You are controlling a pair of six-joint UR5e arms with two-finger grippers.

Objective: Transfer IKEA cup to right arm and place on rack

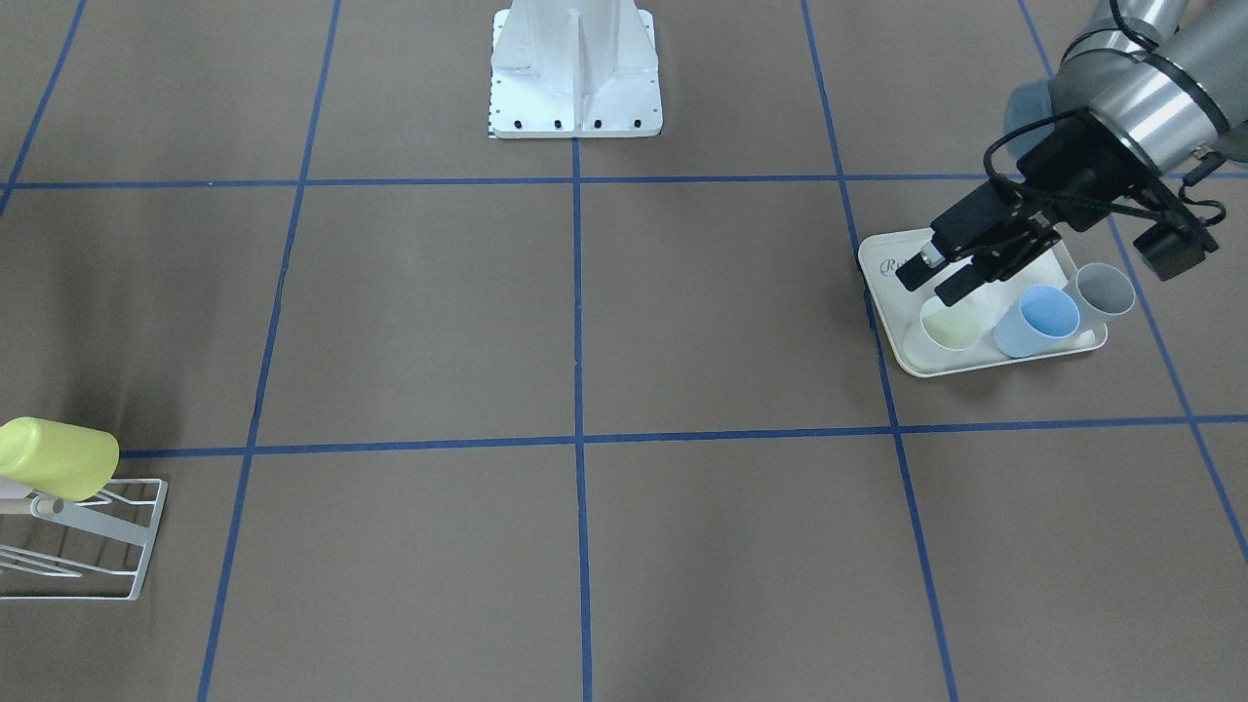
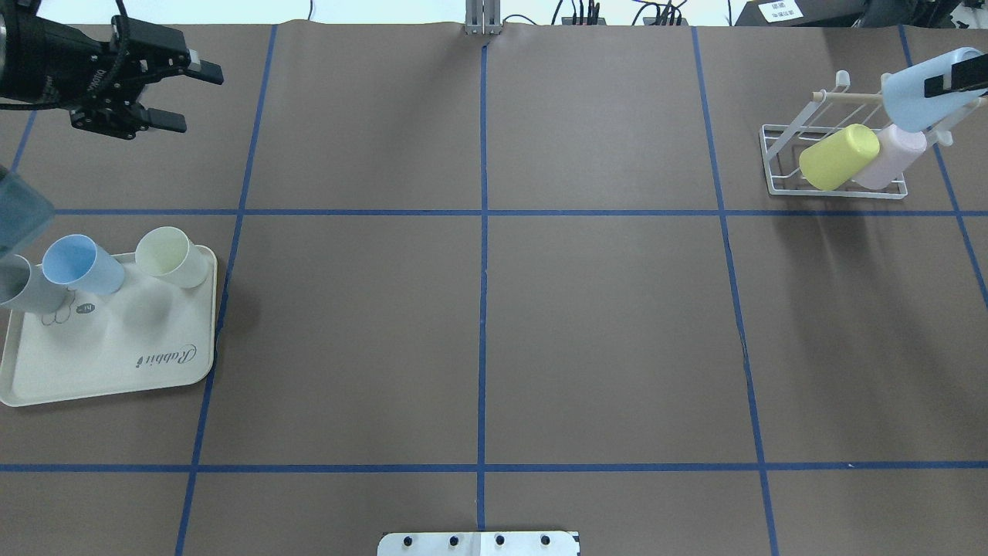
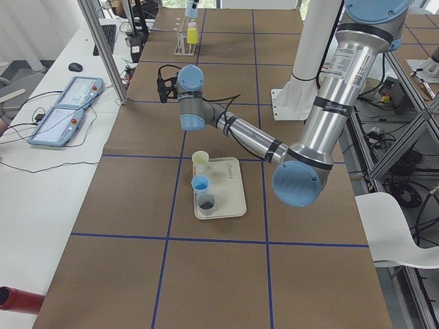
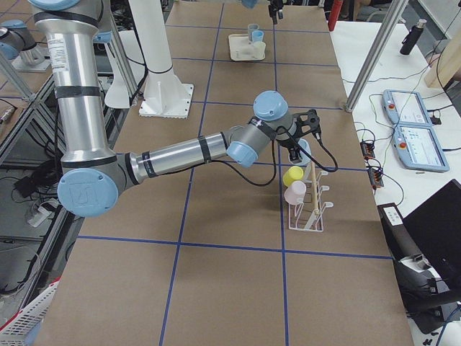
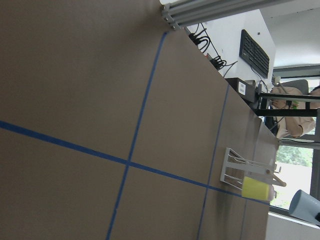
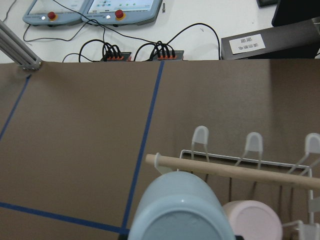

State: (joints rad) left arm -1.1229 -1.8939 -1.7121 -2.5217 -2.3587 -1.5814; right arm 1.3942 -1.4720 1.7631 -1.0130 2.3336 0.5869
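Apparently right gripper (image 2: 953,83) clenched on blue cup (image 2: 915,104) above rack (image 2: 767,162); left gripper (image 2: 191,98) released.

- Table (image 2: 478,324): brown cover, blue tape grid lines.
- Cream tray (image 2: 116,363) on robot's left end.
- White wire rack (image 2: 849,96) on right end.
- White base plate (image 2: 478,543) at robot's edge.

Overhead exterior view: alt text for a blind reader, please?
Right end effector holds a blue cup at a rack bearing a yellow cup and a pink cup. The open left end effector hangs near a tray of cups.
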